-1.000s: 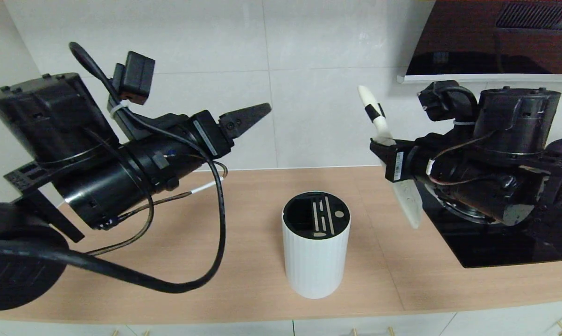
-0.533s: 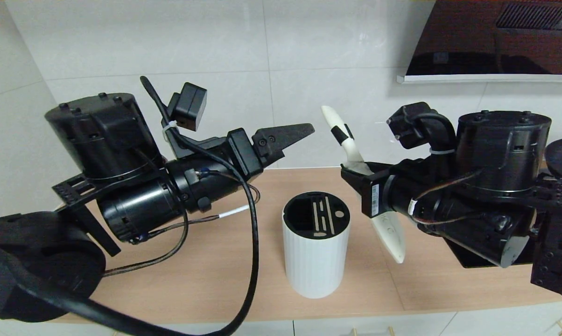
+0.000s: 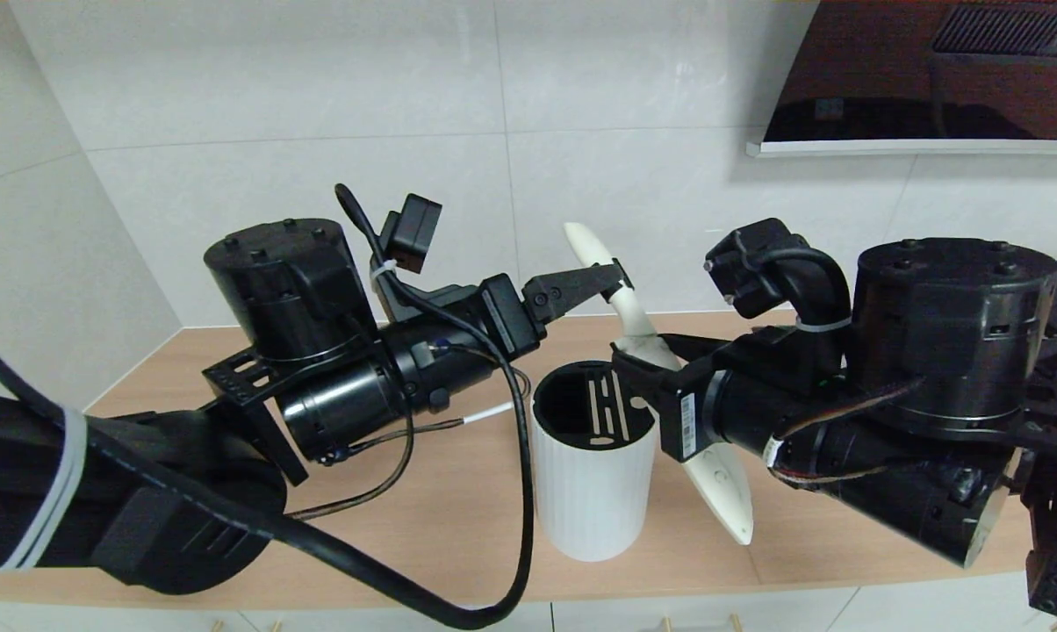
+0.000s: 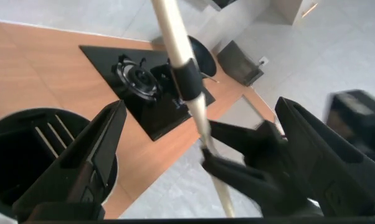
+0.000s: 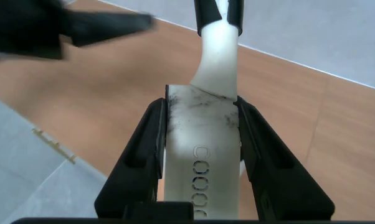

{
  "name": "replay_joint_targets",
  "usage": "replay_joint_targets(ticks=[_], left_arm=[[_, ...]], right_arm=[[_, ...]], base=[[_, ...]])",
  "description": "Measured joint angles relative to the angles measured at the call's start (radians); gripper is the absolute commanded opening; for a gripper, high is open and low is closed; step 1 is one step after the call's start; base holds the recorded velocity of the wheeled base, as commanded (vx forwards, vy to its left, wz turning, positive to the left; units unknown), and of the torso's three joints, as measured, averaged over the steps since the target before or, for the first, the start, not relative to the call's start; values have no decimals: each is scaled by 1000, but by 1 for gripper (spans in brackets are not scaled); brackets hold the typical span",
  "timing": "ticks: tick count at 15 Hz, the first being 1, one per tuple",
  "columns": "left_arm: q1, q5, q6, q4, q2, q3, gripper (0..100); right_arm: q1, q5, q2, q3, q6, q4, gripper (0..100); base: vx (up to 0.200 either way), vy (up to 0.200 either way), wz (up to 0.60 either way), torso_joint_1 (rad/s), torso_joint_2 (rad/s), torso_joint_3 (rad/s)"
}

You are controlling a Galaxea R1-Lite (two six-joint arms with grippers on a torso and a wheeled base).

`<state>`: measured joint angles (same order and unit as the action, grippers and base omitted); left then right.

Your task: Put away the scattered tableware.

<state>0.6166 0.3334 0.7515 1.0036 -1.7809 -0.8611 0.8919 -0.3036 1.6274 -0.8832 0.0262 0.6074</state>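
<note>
A white knife [image 3: 720, 491] with a black band on its handle is held upright and tilted by its blade near the handle, with my right gripper [image 3: 650, 355] shut on it just right of the white ribbed utensil holder [image 3: 592, 491]. In the right wrist view the blade [image 5: 203, 162] sits clamped between both fingers [image 5: 147, 155]. My left gripper [image 3: 603, 283] is open above the holder, level with the handle's black band. In the left wrist view the handle [image 4: 186, 81] stands between its spread fingers [image 4: 94, 162], touching neither. The holder's slotted black top [image 4: 25, 155] lies below.
The holder stands on a wooden counter [image 3: 458, 518] near its front edge. A black cooktop [image 4: 144, 87] is set into the counter on the right. A dark range hood [image 3: 932, 79] hangs at the upper right. A tiled wall closes the back and left.
Both arms have moved inward toward the holder. The right gripper brought the knife left and lower. The left gripper's fingers now flank the knife handle.
</note>
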Motion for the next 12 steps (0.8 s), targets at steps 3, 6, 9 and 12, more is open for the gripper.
replay_joint_targets(ticks=[3, 6, 9, 12], left_arm=[[29, -24, -6, 83, -32, 7, 100], [37, -27, -6, 100, -44, 13, 100], [43, -27, -6, 99, -49, 14, 100], [45, -30, -7, 99, -49, 14, 0]], right_arm=[[14, 8, 0, 10, 0, 0, 0], [23, 9, 3, 13, 0, 0, 0], [31, 10, 6, 17, 0, 1, 0], [40, 11, 8, 25, 0, 1, 0]], base=[[0, 0, 0, 0, 0, 0], [0, 0, 0, 0, 0, 0], [0, 0, 0, 0, 0, 0], [0, 0, 0, 0, 0, 0]])
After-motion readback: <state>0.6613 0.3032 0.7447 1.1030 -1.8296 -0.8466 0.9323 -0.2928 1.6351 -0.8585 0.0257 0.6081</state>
